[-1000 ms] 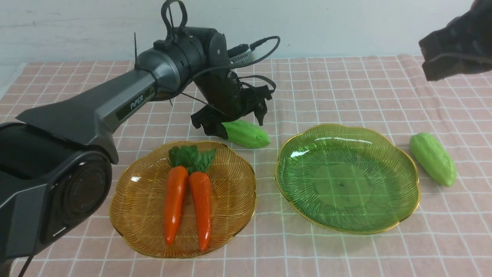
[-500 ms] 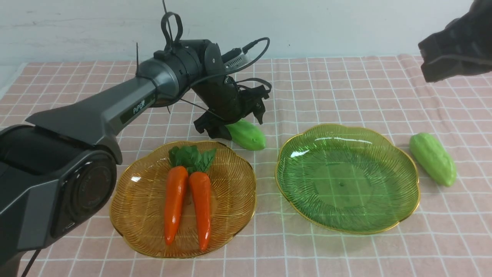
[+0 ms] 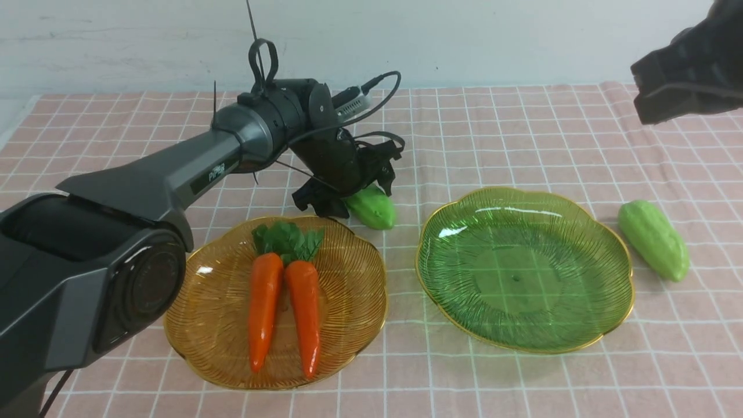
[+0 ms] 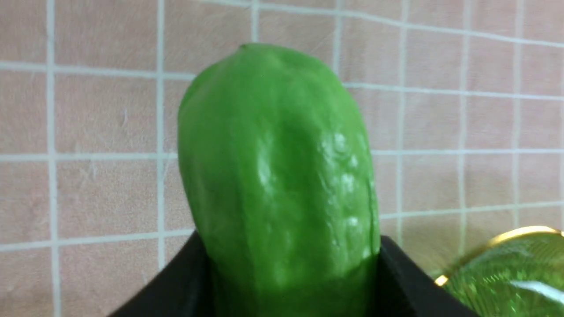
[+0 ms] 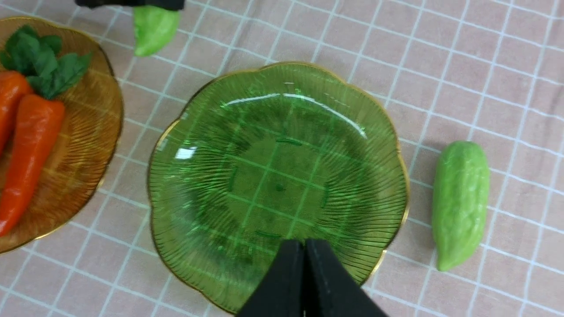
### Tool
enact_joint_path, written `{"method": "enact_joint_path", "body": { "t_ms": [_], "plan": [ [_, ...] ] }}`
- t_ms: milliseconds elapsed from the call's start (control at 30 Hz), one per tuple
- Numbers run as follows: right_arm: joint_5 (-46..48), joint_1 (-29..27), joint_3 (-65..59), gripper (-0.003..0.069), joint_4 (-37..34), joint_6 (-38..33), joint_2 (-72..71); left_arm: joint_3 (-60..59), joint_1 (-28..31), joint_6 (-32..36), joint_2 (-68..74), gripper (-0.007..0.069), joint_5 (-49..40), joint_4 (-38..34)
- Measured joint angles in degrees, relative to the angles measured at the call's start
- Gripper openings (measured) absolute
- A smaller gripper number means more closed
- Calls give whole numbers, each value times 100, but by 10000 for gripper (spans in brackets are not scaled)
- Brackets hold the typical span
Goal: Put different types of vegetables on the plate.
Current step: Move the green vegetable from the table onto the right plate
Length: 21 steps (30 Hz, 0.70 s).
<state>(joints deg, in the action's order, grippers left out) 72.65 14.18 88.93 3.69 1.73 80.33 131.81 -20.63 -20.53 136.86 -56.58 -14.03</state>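
Note:
Two orange carrots (image 3: pixel 264 313) (image 3: pixel 303 316) with green tops lie side by side on the amber plate (image 3: pixel 360 273). A light green gourd (image 3: pixel 374 209) lies on the cloth just behind that plate, and my left gripper (image 3: pixel 354 194) is shut on it. In the left wrist view the black fingers (image 4: pixel 396 273) press both sides of this gourd (image 4: pixel 277 176). The second gourd (image 3: pixel 654 239) lies right of the green plate (image 3: pixel 522 273), which holds nothing. My right gripper (image 5: pixel 304 281) is shut, hovering above the green plate's (image 5: pixel 277 176) near rim.
A pink checked cloth (image 3: pixel 522 133) covers the table up to a pale wall at the back. The right arm (image 3: pixel 685 75) hangs high at the upper right. The amber plate (image 5: pixel 88 145) and its carrots (image 5: pixel 31 145) also show in the right wrist view.
My left gripper has risen a little over the gourd behind the amber plate and closed round it; more of the gourd is now covered. The right arm has stayed still.

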Motion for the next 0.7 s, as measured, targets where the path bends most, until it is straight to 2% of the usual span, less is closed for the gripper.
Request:
{"method": "enact_joint_path", "body": {
  "t_ms": [133, 300, 500, 700],
  "plan": [
    [-4, -797, 0, -15, 256, 295, 6, 672, -346, 941, -378, 329, -940, -18],
    [-10, -1401, 0, -13, 53, 331, 210, 762, -908, 1547, -441, 325, -1359, -70],
    [-261, -1703, 0, 34, -452, 130, 786, 762, -1523, 1982, -202, 325, -1468, -45],
    [-401, -1733, 0, 146, -659, -107, 1487, 762, -1736, 1954, 117, 330, -1487, 235]
  ]
}}
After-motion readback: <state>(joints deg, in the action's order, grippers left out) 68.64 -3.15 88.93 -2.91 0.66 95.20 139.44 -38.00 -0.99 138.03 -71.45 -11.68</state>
